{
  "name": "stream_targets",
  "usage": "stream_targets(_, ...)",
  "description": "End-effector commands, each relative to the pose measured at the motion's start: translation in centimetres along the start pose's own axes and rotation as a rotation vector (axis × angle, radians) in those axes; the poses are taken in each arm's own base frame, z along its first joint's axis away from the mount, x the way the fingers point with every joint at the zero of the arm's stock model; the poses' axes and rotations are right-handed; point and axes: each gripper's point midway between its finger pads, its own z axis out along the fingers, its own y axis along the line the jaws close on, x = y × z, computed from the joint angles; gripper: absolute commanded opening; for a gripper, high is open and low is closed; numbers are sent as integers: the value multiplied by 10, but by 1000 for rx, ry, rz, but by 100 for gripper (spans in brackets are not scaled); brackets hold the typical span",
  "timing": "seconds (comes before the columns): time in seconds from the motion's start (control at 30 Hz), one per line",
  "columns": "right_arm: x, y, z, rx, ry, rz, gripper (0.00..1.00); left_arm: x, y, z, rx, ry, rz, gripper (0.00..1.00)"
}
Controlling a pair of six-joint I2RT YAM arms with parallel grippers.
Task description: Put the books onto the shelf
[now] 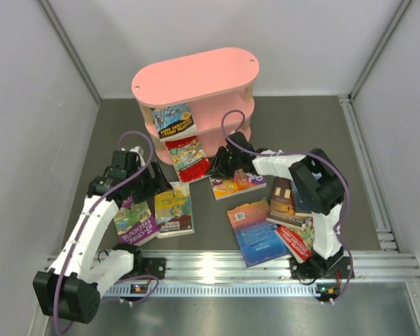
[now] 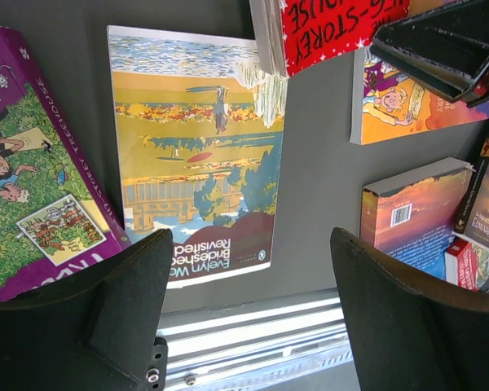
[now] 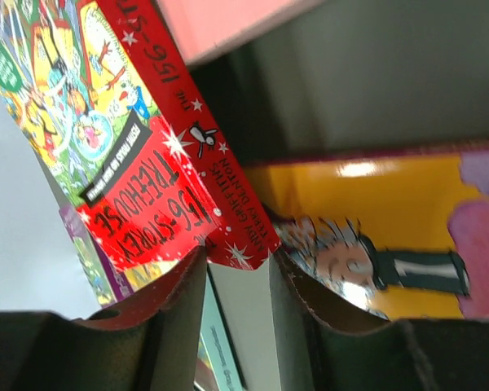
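**Top view.** A pink three-tier shelf (image 1: 196, 73), with long oval boards and pale wooden edges, stands at the back of the grey table (image 1: 378, 154). A blue-and-yellow paperback (image 1: 175, 119) leans on its middle tier. Below that, a red paperback (image 1: 185, 158) with a busy cartoon cover tips outward from the lower tier. The right gripper (image 1: 219, 164) sits at this book's outer edge, just in front of the shelf. The other books lie flat further out from the shelf. They include a purple paperback (image 1: 135, 222) and a yellow landscape-cover paperback (image 1: 173, 208), with the left gripper (image 1: 145, 185) hovering above these two.

**Left wrist view.** The left gripper (image 2: 251, 244) has its jaws spread wide, with nothing between them. The yellow landscape-cover paperback (image 2: 196, 155) lies beneath it.

**Right wrist view.** The right gripper (image 3: 236, 273) has its fingers (image 3: 175, 309) partly drawn in on either side of the red paperback's (image 3: 163, 195) lower corner. Whether they actually pinch it cannot be told.

**Risk.** A hold on one corner alone is weak. The book could pivot or slip free and drop out of the shelf, and a hard push might nudge the book above it or the shelf itself.
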Motion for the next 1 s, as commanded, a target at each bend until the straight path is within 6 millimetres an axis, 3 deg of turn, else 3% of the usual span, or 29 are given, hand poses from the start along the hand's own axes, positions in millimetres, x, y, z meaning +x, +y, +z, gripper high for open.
stream_targets(0.0, -15, 17, 11, -18, -37, -44, 36, -4, -1, -2, 4, -31, 16, 83)
stream_targets(0.27, -26, 62, 19, -170, -51, 14, 33, -3, -1, -1, 1, -26, 16, 83)
stream_targets(0.53, -14, 93, 26, -266, -35, 64, 29, -4, -1, -3, 1, -37, 15, 83)
stream_targets(0.97, -41, 96, 35, -222, -109, 162, 26, -3, -1, -5, -1, -45, 23, 83)
